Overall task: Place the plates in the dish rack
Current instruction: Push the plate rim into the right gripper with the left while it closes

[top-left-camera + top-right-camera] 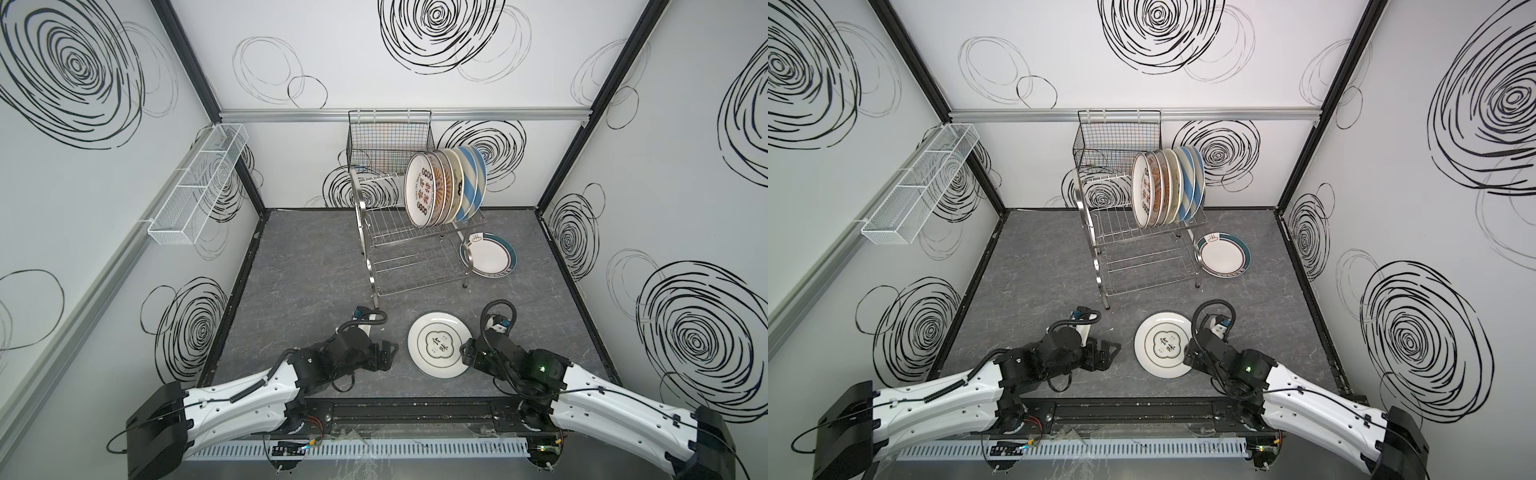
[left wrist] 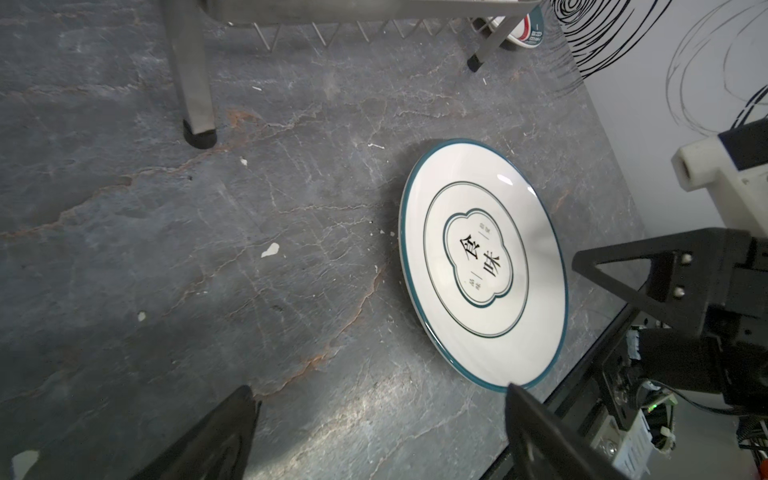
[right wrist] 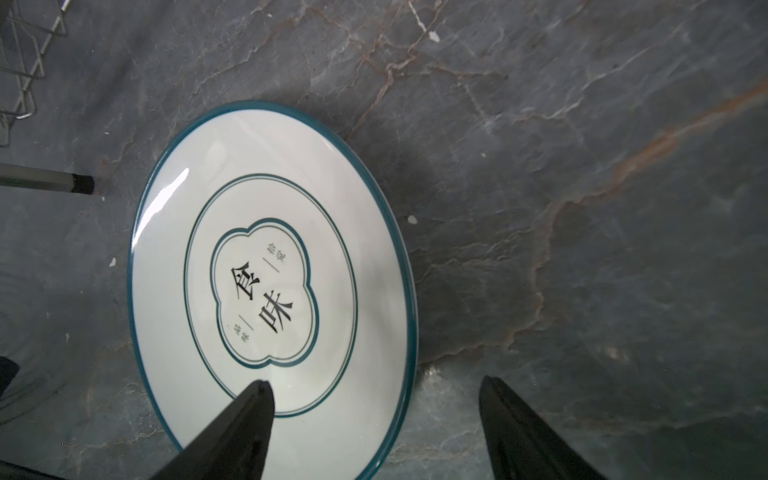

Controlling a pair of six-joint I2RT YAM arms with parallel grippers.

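The plate point(image 3: 270, 282) lies flat on the table point(image 3: 582, 166), its rim between the wide-open fingers of the right gripper point(image 3: 374, 382): one finger above the plate, the other outside the rim. I think the outer finger should go low, under the rim, before closing. The left gripper point(image 2: 379, 387), also wide open, is near the opposite rim and could steady it.

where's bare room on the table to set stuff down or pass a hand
Free: marbled grey tabletop between steel wire dish rack and left wall; also between teal-banded plate and right gripper. Crowded: front middle, where left gripper and right gripper flank the white lettered plate.
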